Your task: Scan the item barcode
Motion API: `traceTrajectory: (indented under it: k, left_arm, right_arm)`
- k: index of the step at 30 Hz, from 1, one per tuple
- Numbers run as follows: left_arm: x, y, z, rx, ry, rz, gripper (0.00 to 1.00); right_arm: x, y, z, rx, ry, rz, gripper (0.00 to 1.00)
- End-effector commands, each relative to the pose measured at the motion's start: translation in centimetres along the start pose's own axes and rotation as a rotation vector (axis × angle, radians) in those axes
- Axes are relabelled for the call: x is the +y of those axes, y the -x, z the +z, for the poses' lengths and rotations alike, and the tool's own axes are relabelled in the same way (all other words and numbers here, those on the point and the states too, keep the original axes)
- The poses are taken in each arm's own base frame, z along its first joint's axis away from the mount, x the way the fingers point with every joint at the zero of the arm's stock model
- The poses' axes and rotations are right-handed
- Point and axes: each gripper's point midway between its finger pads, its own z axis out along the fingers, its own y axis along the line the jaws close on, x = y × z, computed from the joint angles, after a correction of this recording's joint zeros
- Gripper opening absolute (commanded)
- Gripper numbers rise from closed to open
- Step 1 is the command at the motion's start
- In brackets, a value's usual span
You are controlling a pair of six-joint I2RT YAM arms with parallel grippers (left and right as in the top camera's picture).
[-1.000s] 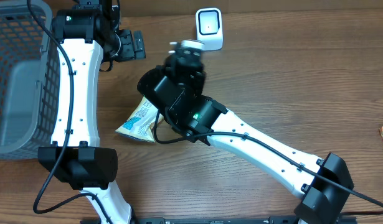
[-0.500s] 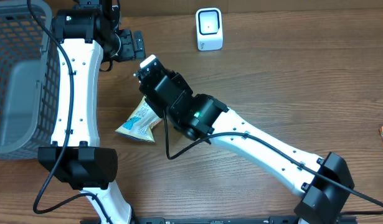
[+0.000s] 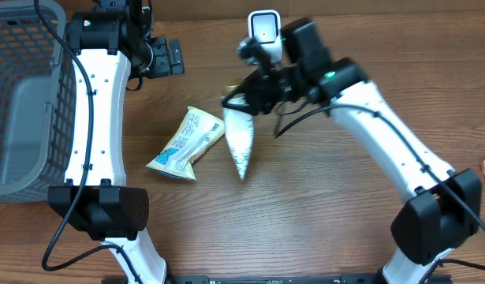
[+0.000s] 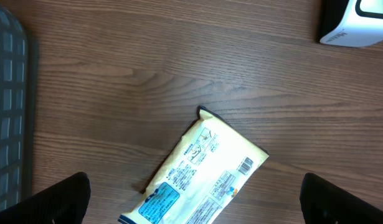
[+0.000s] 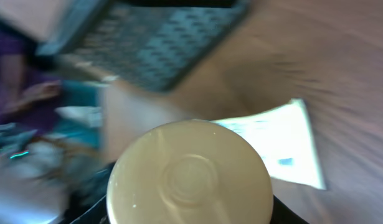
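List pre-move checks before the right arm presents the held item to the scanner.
1. Grip: right gripper shut on white item: ok.
2. Barcode facing scanner: no barcode visible on the held item: cannot tell.
3. Wrist view usable: right wrist picture is blurred: not ok.
4. Path: left gripper open, empty, off to the side: ok.
5. Clearance from packet lying on table: edges look close in overhead: cannot tell.

White arm links [image 3: 110, 102], black joints [image 3: 100, 209], black cables [image 3: 56, 233]
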Motion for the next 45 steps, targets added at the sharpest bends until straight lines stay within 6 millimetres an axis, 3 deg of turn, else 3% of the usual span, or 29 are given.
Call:
traceTrajectory:
  k: [1, 7, 13, 22, 30, 34, 45]
  left_arm:
    - [0.5, 0.1, -0.3, -0.008, 0.008, -0.023, 1.0]
    - [0.5, 0.1, -0.3, -0.008, 0.008, -0.023, 1.0]
    - [0.5, 0.1, -0.3, -0.008, 0.008, -0.023, 1.0]
    - [0.5, 0.1, -0.3, -0.008, 0.008, -0.023, 1.0]
    - [0.5, 0.1, -0.3, -0.008, 0.008, -0.023, 1.0]
    - [0.5, 0.1, -0.3, -0.008, 0.008, -0.023, 1.0]
    - [0.5, 0.1, -0.3, -0.008, 0.008, -0.023, 1.0]
  right_arm:
    - [6.8, -0.1, -3.7, -0.072, 0.449, -0.159, 0.17]
    - [6.1, -3.0, -4.7, -0.134, 0.586, -0.174, 0.17]
    - [4.0, -6.8, -2.9, -0.144, 0.606, -0.184, 0.17]
    - [-0.4, -9.2, 0.2, -0.088, 0.479, -0.146, 0.18]
    - [-3.2, -10.3, 2.0, -0.074, 0.437, -0.147, 0.17]
    - [-0.8, -9.8, 0.6, -0.161, 0.603, -0.233, 0.18]
    - [-2.1, -8.8, 1.4, -0.234, 0.565, -0.495, 0.2]
